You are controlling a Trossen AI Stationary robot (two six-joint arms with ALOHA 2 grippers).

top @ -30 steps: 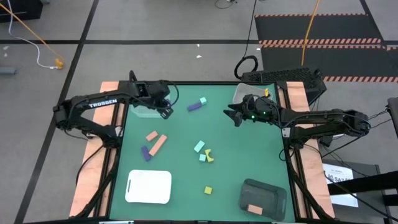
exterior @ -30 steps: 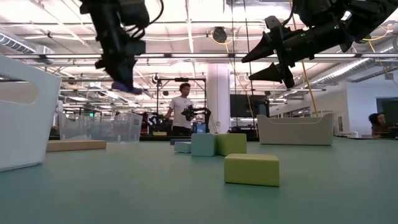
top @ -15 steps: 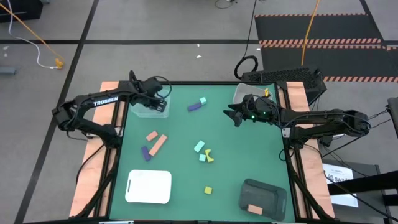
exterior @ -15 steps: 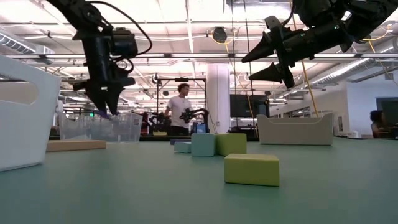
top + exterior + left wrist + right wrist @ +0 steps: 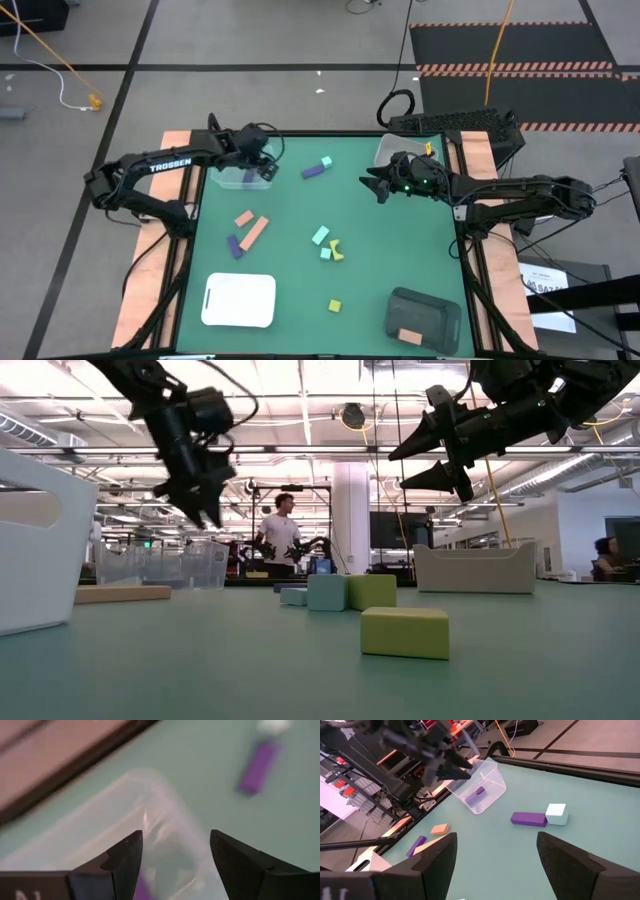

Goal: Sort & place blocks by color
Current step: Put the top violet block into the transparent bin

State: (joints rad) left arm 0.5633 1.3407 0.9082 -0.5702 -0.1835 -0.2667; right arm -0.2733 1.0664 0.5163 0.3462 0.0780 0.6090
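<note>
Your left gripper (image 5: 267,172), clamped on a small purple block (image 5: 479,791) a second ago, now hovers empty, fingers apart, above the clear plastic tub (image 5: 238,177) (block inside); right gripper (image 5: 371,183) waits open.

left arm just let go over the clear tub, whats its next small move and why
Probably lift the left pincer clear of the clear tub: its fingers are open and empty, a purple block already lies inside, and another purple bar waits nearby.

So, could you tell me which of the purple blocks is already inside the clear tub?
The small purple block under the left tool lies in the clear tub. The purple bar beside the mint cube and the other purple bar lie on the table.
</note>
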